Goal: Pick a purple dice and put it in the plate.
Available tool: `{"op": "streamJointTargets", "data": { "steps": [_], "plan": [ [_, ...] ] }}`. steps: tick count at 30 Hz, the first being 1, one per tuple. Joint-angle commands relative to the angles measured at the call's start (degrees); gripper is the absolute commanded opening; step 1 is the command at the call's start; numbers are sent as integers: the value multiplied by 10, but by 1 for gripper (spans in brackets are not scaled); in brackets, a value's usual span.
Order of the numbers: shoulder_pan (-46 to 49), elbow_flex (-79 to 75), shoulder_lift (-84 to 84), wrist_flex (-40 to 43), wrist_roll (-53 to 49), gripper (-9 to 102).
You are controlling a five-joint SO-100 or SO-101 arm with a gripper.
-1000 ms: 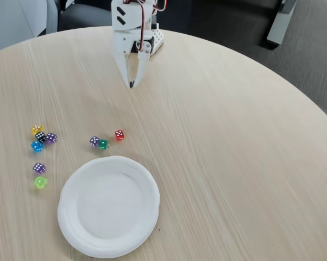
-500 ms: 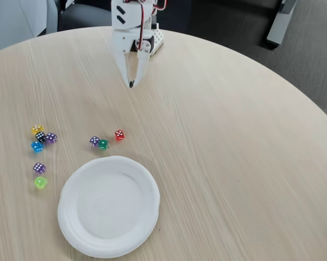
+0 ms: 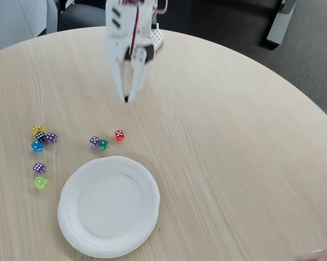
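Above the table (image 3: 234, 136), the blurred gripper (image 3: 126, 100) looks closed, holding nothing.

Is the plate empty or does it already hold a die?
Empty. The plate shows only bare white surface inside its rim; the nearest purple dice sits on the table just beyond the plate's upper edge.

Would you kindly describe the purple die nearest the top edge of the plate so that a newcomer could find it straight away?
Start at the large round white paper plate on the pale wooden table. Just above its upper rim in the fixed view lies a short row of three small dice. The translucent purple die with white pips is the leftmost, touching the green die, with the red die further right.
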Motion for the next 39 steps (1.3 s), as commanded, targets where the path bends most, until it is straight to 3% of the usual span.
{"op": "streamJointTargets", "data": {
  "steps": [1, 12, 23, 33, 39],
  "plan": [
    [-6, -47, -79, -38, 18, 0],
    [-6, -176, -258, -78, 95, 1],
    [-10, -319, -313, -76, 217, 0],
    [-135, -394, -349, -71, 281, 0],
    [-137, -393, -340, -69, 262, 0]
  ]
}}
